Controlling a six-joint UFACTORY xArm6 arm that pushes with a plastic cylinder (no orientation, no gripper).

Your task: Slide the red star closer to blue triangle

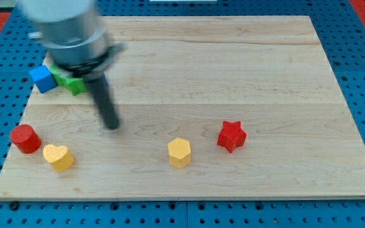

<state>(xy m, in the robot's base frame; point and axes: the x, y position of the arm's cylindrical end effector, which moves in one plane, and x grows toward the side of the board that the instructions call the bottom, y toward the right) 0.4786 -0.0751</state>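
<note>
Tip (111, 125) on bare board, touching nothing, no gripper to judge. Red star (231, 135) far at 3 o'clock. Blue triangle not identifiable; blue block (42, 78) at 10. Circle behind star, push toward 9.

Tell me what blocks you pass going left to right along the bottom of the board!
Red cylinder → yellow heart → yellow hexagon → red star.

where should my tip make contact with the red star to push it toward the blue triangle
The blue triangle isn't clearly visible; only a blue block shows at the view's upper left, beside the arm. Assuming that area, probably press the red star on its right, slightly lower side. My tip is left of it, so circle round first.
</note>
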